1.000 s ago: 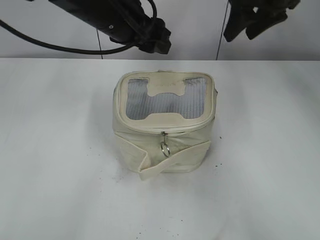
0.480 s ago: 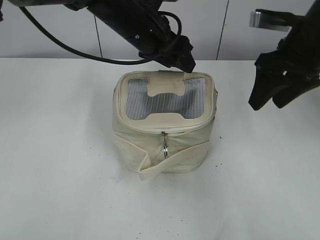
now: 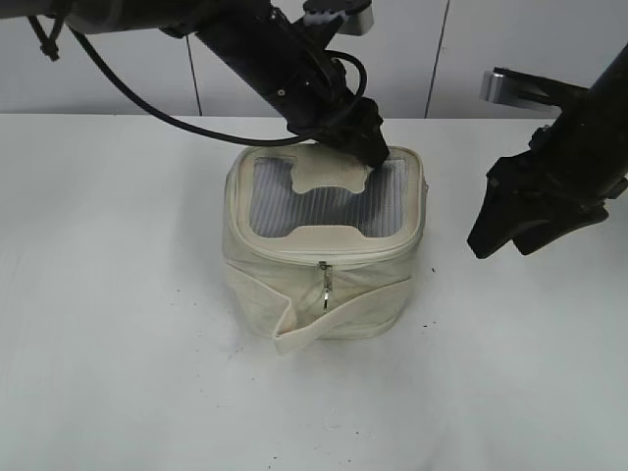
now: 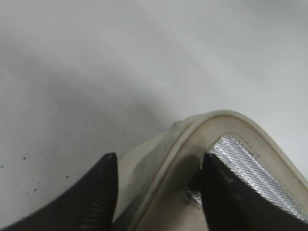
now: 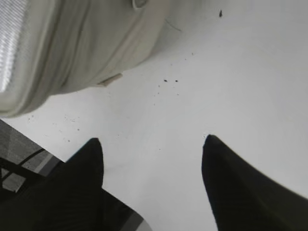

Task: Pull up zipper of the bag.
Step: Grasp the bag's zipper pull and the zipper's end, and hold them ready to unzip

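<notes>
Boxy cream leatherette bag [image 3: 324, 245] with grey ribbed window, zipper [image 3: 325, 286] pull hanging on its front, left gripper [image 4: 159, 192] spread wide astride the lid's rear rim, right gripper [image 5: 151, 178] wide, bag just beside it.

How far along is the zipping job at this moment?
Early approach. The left gripper is open over the rear rim of the bag, one finger on the lid, one outside. The right gripper hangs open beside the bag, holding nothing. The zipper pull dangles untouched at the front; grasping and pulling remain.
</notes>
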Controlling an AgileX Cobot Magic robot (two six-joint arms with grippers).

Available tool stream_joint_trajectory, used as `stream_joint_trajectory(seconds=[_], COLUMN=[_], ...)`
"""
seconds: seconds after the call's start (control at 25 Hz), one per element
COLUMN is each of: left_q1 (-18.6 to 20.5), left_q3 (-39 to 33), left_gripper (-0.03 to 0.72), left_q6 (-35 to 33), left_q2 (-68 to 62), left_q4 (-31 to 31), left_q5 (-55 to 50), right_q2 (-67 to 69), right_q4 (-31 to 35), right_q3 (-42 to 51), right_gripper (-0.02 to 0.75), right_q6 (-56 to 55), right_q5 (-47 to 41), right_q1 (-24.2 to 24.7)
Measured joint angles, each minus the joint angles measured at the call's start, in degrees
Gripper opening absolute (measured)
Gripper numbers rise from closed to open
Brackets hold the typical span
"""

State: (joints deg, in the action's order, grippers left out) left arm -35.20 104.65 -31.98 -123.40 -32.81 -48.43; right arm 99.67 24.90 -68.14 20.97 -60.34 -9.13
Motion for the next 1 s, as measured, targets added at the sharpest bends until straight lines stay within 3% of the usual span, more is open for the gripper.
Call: stream_joint_trajectory(seconds=[0.08,0.2,0.28,0.6,0.76,1.0], left_q1=[0.1,0.1,0.1,0.1,0.1,0.1], left_q3=[0.4,0.5,0.6,0.7,0.7,0.7], left_gripper=[0.352,0.11,0.047,0.046,0.046,0.045], left_q6=[0.0,-0.3,-0.8,-1.3,-1.3,-1.4], left_q2=[-0.4,-0.4,-0.4,-0.4,-0.4,-0.4], left_q4=[0.0,0.0,0.3,0.5,0.5,0.5], left_q5=[-0.5,-2.0,-3.1,-3.9,-3.9,-4.0], right_q2=[0.0,0.0,0.0,0.0,0.1,4.1], right_q4=[1.6,2.3,2.7,8.3,18.8,34.2], right_q3=[0.1,0.4,0.8,7.6,12.1,12.6], right_gripper=[0.482,0.482,0.482,0.482,0.482,0.481], right_q6=[1.9,3.7,6.1,21.5,36.1,51.7], right_q5=[1.1,4.2,6.9,18.5,25.7,28.5], right_q1=[0.0,0.0,0.0,0.0,0.0,0.0])
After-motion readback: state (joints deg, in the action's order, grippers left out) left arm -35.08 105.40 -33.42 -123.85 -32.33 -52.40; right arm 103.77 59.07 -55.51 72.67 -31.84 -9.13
